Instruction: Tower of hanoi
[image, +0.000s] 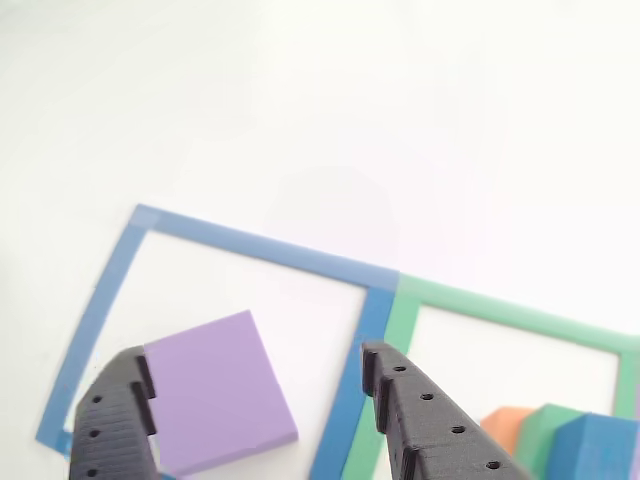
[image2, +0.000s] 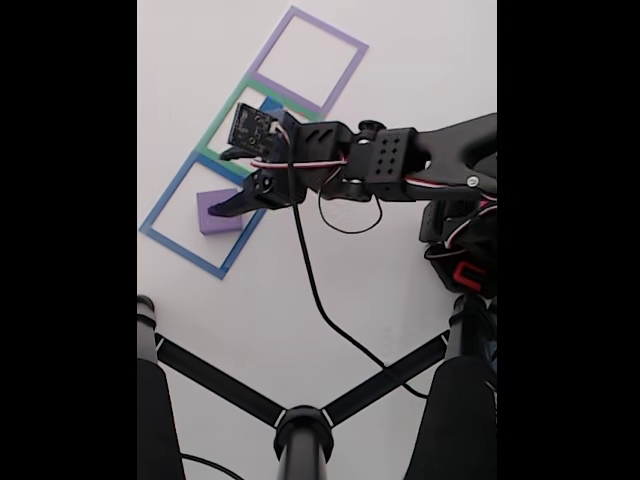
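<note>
robot gripper (image: 255, 395) poised over a purple block (image: 220, 390), fingers spread apart and holding nothing.

in the other view, two black fingers (image: 115, 420) rise from the bottom edge, one overlapping the purple block's left edge, the other over the tape line to its right. the block lies tilted inside the blue taped outline (image: 250, 245), bare white table (image: 400, 120) above it. at bottom right, inside the green taped outline (image: 510, 305), the orange block (image: 503, 425), green cube (image: 550, 425) and blue cube (image: 595, 445) sit together, cut off by the frame edge. in the fixed view, the arm (image2: 400, 165) reaches leftward from the right edge, the gripper (image2: 240, 195) at the purple block (image2: 215, 215) in the blue outline (image2: 180, 240); a purple taped outline (image2: 310, 60) lies farthest up, with open table around the row.
</note>
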